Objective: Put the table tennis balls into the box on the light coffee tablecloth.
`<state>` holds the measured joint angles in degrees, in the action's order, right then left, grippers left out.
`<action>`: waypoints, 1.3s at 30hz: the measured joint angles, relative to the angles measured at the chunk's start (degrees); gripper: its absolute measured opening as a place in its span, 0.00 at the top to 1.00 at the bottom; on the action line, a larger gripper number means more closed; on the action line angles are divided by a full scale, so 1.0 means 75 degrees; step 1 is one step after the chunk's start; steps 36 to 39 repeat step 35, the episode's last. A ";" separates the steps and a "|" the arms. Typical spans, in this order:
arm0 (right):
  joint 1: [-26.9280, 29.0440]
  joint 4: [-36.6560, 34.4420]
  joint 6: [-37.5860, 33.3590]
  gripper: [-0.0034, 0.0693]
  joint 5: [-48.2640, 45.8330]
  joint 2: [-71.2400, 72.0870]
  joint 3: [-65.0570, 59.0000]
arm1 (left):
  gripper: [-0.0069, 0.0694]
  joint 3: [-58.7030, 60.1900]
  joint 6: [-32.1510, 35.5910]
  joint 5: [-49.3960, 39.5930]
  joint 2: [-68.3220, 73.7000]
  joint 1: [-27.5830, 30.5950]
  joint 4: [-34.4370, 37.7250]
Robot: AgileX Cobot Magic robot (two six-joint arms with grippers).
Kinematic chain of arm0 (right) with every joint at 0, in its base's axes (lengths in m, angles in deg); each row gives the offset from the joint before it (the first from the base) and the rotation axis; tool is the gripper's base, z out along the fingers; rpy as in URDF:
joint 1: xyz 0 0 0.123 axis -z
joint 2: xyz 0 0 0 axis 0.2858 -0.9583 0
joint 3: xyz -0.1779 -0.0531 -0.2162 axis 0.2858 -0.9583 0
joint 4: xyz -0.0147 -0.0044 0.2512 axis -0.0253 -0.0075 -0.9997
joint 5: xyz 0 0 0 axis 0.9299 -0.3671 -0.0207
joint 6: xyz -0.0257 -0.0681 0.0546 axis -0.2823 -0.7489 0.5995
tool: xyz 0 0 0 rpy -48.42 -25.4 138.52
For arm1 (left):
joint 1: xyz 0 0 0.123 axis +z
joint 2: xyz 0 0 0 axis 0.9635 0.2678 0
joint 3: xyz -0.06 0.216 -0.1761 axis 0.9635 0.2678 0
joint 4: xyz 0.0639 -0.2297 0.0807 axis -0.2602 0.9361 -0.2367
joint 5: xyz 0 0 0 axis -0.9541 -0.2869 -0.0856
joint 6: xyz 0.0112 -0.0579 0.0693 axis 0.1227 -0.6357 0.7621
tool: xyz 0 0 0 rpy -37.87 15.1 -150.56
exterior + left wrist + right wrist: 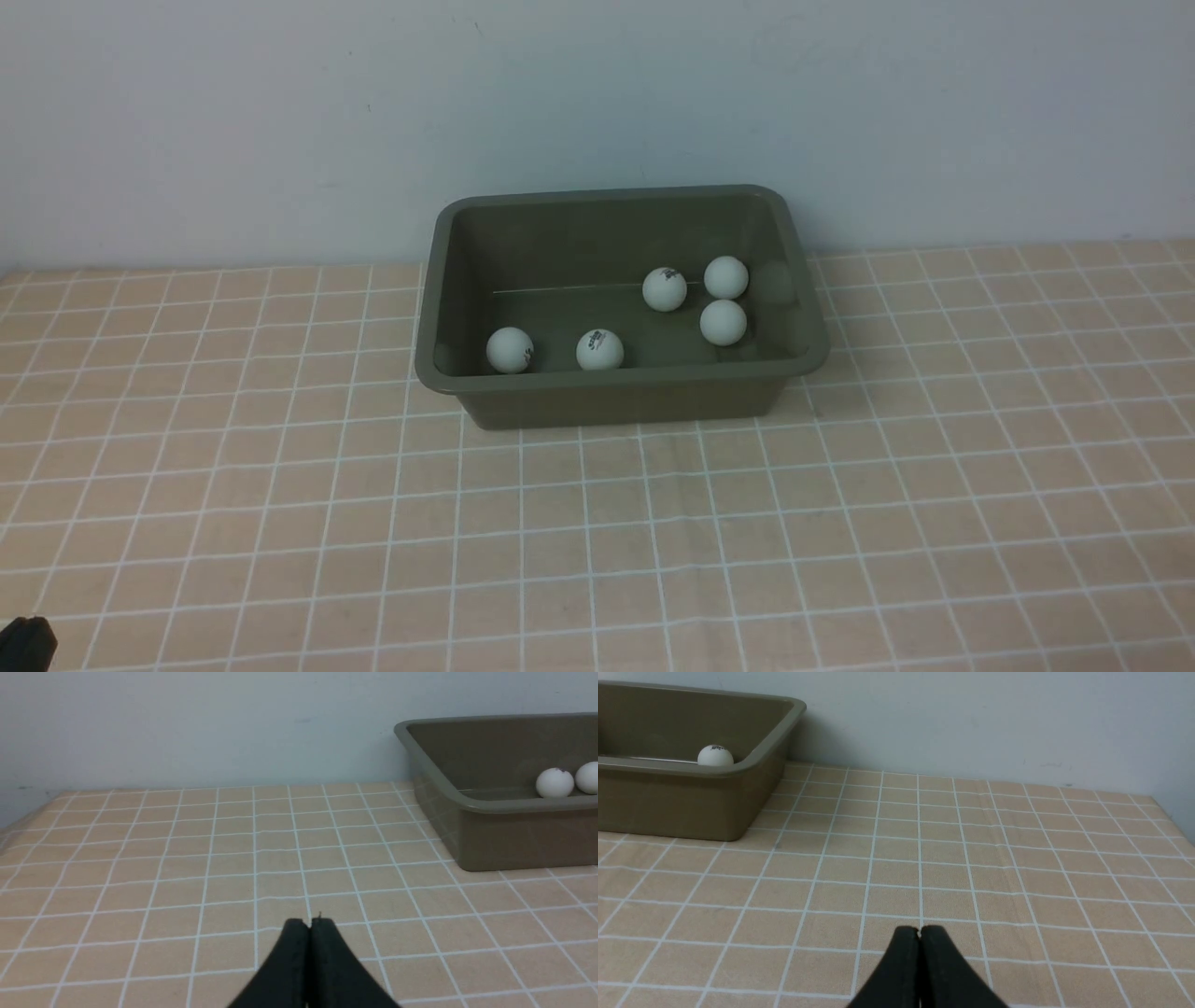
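The olive-green box stands at the back middle of the light coffee tablecloth. Several white table tennis balls lie inside it: two near its front wall and three toward its right side. My left gripper is shut and empty, low over the cloth, with the box off to one side. My right gripper is shut and empty over the cloth, apart from the box, where one ball shows.
A pale wall rises right behind the box. A dark bit of the left arm shows at the front view's lower left corner. The cloth's edges show in both wrist views.
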<state>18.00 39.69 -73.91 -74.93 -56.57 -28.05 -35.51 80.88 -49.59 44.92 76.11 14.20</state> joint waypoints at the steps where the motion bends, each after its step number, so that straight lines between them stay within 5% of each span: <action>1: 0.0000 0.0000 0.0000 0.98 0.0000 0.0000 0.0000 | 1.00 0.0000 0.0000 0.0000 0.0000 0.0068 0.0000; 39: 0.0000 0.0000 0.0000 0.98 -0.0021 0.0000 0.0000 | 1.00 0.0000 0.0000 0.0000 0.0000 0.0188 -0.0002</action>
